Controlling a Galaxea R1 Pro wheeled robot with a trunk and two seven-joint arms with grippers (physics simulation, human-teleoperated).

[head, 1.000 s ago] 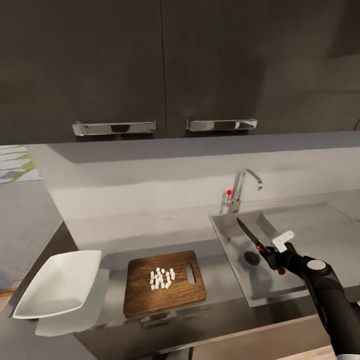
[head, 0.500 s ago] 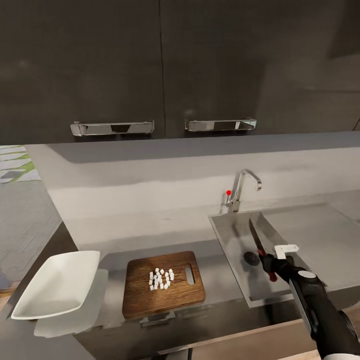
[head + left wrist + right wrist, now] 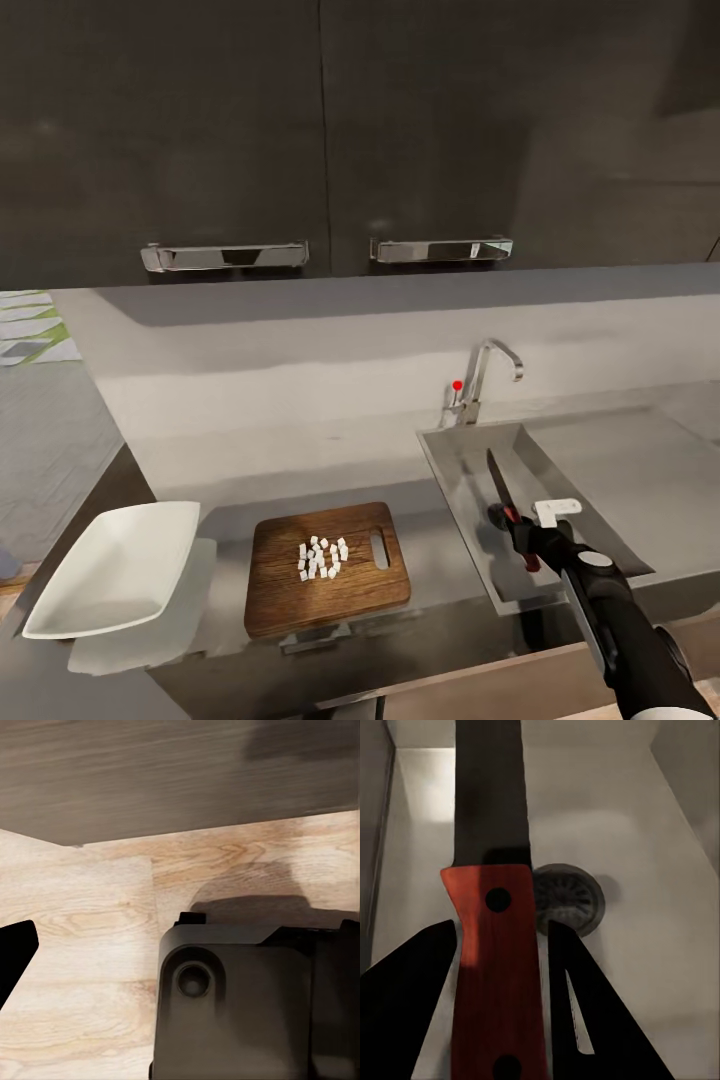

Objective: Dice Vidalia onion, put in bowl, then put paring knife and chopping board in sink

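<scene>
Over the sink (image 3: 470,480), right hand (image 3: 520,535) clamps paring knife (image 3: 497,485).

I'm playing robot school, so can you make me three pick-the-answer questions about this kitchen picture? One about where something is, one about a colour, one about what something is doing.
1. Where are the diced onion bits?
A. on the chopping board
B. in the bowl
C. in the sink

2. What colour is the paring knife handle?
A. blue
B. red
C. yellow

3. What is the right gripper doing?
A. hanging open
B. pushing the tap
C. holding the knife over the sink

Answers:
1. A, the pale bits lie on the board.
2. B, the right wrist view shows red.
3. C, its fingers clamp the handle above the drain.
</scene>
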